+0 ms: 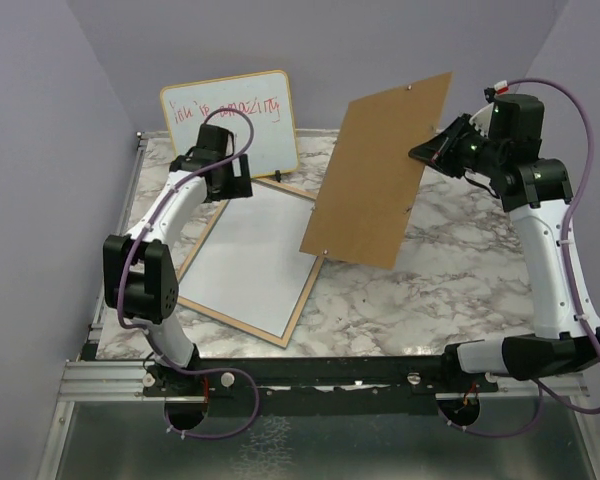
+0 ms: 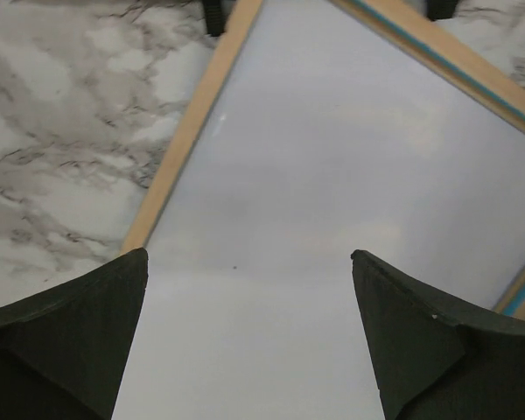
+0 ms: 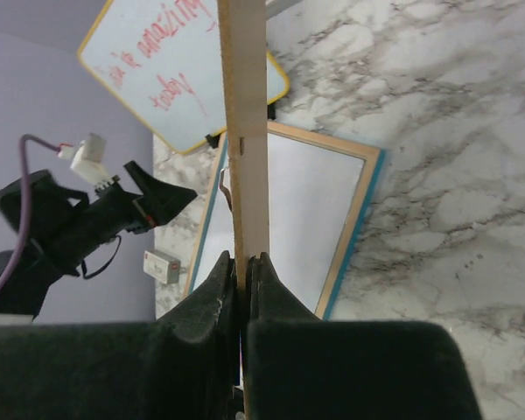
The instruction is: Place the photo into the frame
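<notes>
Right fingers [image 1: 427, 153] hold the backing board [image 1: 375, 180] tilted over the frame [image 1: 242, 258]

Red handwriting on the whiteboard [image 1: 242, 125] at the tabletop's far edge reads "…is amazing", then "today"; the first word is unclear.

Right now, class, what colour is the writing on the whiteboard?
Red writing on the whiteboard; clearest in the right wrist view.

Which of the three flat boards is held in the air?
The plain brown backing board, pinched in the right claw; the frame lies flat, the whiteboard stands behind.
</notes>
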